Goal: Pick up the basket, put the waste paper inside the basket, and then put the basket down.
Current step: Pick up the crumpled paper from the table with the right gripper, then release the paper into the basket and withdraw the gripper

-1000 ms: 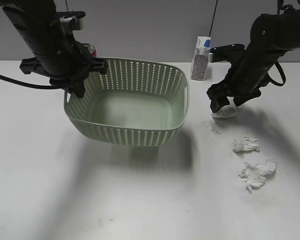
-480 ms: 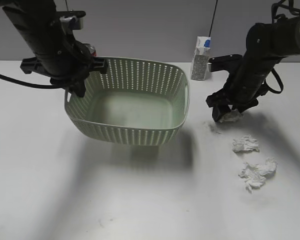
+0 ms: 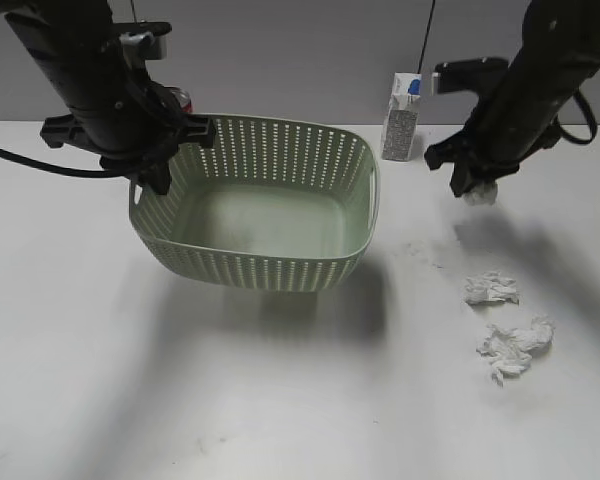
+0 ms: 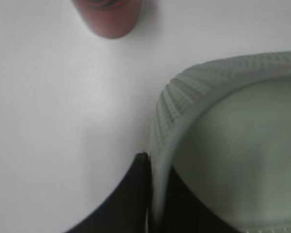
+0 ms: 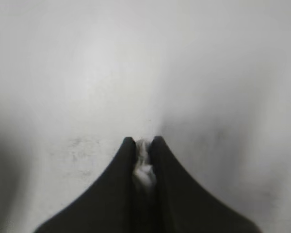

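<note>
The pale green perforated basket [image 3: 270, 200] hangs tilted above the table, held at its left rim by my left gripper [image 3: 152, 165], which is shut on the rim [image 4: 160, 145]. My right gripper [image 3: 472, 182] is shut on one wad of waste paper [image 3: 480, 194], lifted above the table to the right of the basket; the wad shows between the jaws in the right wrist view [image 5: 143, 167]. Two more wads of waste paper lie on the table at the right, one [image 3: 490, 289] above the other [image 3: 514, 347].
A white-and-blue carton [image 3: 401, 117] stands upright at the back, between the basket and the right arm. A red can [image 3: 183, 99] stands behind the basket's left corner, also in the left wrist view [image 4: 106, 17]. A grey wall runs behind the table.
My right gripper closed on the nearest wad and lifted it up off the table, moving slightly right. The basket and left arm stayed still.
</note>
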Tool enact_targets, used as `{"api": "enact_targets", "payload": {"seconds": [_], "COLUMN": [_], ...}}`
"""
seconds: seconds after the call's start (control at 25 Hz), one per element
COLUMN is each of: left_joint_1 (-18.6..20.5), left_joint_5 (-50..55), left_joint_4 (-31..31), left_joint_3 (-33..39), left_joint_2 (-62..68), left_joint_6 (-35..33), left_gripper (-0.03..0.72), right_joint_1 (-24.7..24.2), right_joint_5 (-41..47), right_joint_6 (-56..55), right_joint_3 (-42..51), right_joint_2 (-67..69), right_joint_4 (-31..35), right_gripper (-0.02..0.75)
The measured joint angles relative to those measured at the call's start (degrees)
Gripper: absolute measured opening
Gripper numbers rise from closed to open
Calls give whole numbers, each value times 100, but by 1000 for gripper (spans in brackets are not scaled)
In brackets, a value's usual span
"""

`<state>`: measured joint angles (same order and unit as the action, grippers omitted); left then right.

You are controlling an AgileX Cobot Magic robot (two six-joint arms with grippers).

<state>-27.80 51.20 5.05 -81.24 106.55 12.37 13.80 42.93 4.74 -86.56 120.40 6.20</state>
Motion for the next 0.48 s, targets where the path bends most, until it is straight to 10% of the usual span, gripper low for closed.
{"api": "enact_targets", "payload": {"seconds": [0.48], "left_joint_1": [0], "left_joint_5": [0], "left_joint_4": [53], "left_joint_3": [0], "left_joint_2": [0], "left_joint_6": [0], "left_gripper": [0], "right_joint_1": [362], "right_joint_5": [34], "right_joint_6": [2038], "right_joint_3": [0], "right_joint_2": [-1934], "right_joint_4": [2806], "right_gripper": [45]}}
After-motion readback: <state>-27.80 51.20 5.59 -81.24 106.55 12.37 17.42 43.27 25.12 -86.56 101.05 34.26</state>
